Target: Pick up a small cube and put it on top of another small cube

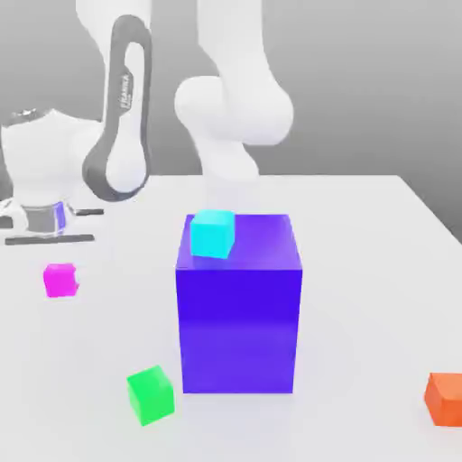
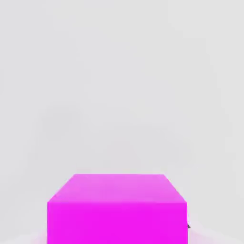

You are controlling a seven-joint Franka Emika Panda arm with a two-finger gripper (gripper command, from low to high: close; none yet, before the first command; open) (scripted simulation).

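In the hand view the pink cube (image 2: 116,209) sits close before the camera, its top face and one side face showing, on pale bare ground; the gripper's jaws are closed on the cube and hold it. In the exterior view the nearest things are the orange cube (image 1: 445,398), at the view's right edge, and the green cube (image 1: 151,394), left of centre; both rest on the white table (image 1: 361,271), well apart from each other. The green cube lies just beside the lower left corner of the blue block (image 1: 239,325), turned a little askew to it, with nothing on top of it; the block stands upright in the middle of the table and dwarfs every cube. Farther back and toward the exterior view's left, the pink cube (image 1: 60,280) is seen low over the table, apart from the block and well apart from the green cube. On the block's top face, toward its left edge, rests the cyan cube (image 1: 213,234). Behind the block rises the white arm (image 1: 226,117), its grey-edged link slanting down at the left; its hand hangs at the far left over the table.
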